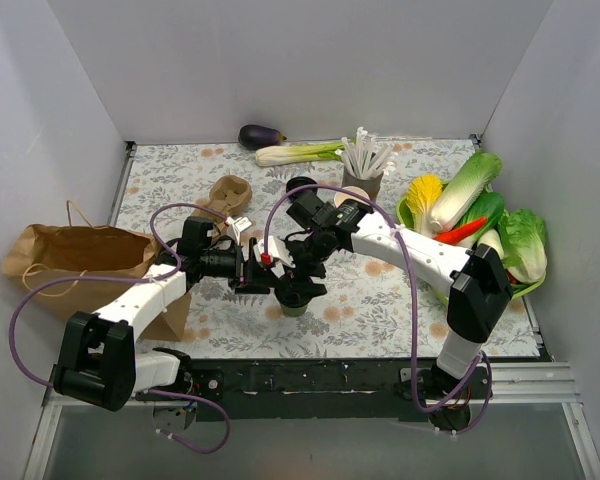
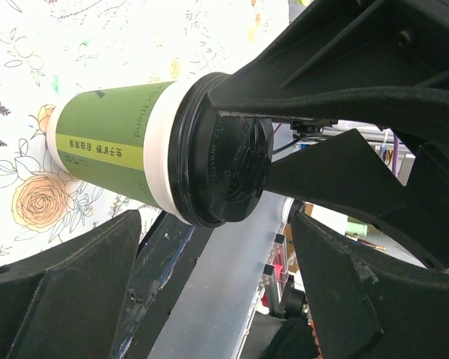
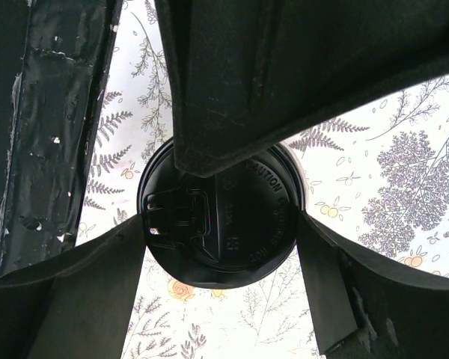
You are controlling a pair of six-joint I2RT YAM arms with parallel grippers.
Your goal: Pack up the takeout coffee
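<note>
The takeout coffee, a cup cream-white above and green below with a black lid, stands on the floral table near the front middle. My right gripper comes down from above, and its fingers press both sides of the black lid. The left wrist view shows the cup from the side, with the right gripper's black fingers on its lid. My left gripper is just left of the cup. It is wide open and empty, and the cup lies beyond its fingertips.
A brown paper bag lies at the left edge. A cardboard cup carrier, an eggplant, a leek and a cup of stirrers stand behind. A basket of vegetables fills the right. The black table edge is close in front.
</note>
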